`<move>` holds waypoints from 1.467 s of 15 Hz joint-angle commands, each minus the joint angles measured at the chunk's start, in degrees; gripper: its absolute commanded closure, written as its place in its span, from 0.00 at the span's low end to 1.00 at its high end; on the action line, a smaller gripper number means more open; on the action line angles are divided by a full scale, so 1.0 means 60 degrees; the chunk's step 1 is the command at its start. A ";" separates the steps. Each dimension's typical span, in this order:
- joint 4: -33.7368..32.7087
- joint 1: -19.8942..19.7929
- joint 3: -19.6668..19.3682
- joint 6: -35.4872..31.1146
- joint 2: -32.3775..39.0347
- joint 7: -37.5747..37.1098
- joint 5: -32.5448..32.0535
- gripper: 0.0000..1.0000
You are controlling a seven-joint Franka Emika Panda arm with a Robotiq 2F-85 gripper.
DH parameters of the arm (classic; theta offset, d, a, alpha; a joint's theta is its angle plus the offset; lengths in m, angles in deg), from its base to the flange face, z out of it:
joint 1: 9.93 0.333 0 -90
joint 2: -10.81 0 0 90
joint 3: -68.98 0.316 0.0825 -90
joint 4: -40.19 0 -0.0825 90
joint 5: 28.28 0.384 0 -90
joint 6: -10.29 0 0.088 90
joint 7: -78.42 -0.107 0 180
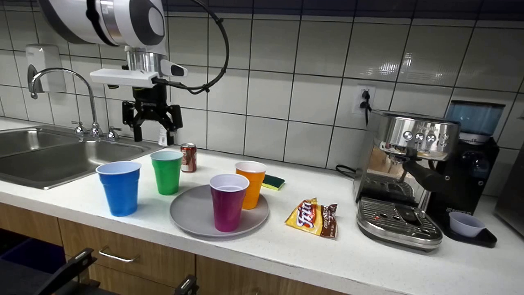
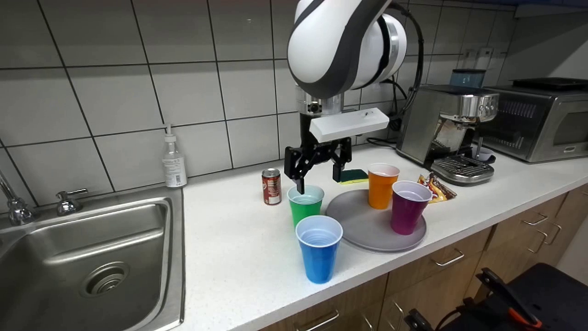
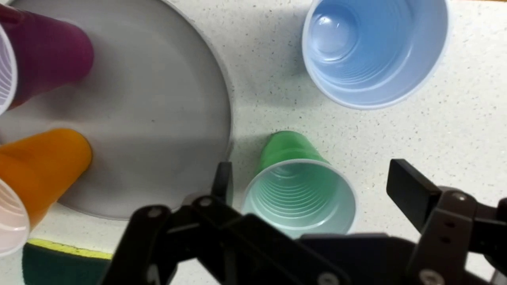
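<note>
White counter; fingers spread wide, nothing held. Green cup upright below and between them, looks nearer the finger by the plate. Best center first, lower straight outside the rim, squeeze gently: thin wall likely crushes.

Plastic cups: I count four
Plate: I see one
Soda can: one
Scrub sponge: one
Snack bag: I find one
Espresso machine: one
Pump bottle: one
</note>
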 commanded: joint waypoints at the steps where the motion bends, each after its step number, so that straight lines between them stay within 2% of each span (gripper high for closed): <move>1: 0.0081 0.0107 0.0193 -0.0221 -0.0053 -0.0205 -0.0233 0.00; 11: -0.0658 0.0374 0.0275 -0.0557 0.1089 -0.0577 -0.0638 0.00; 22: -0.2008 0.0863 0.0015 -0.0574 0.2506 -0.1266 -0.1188 0.00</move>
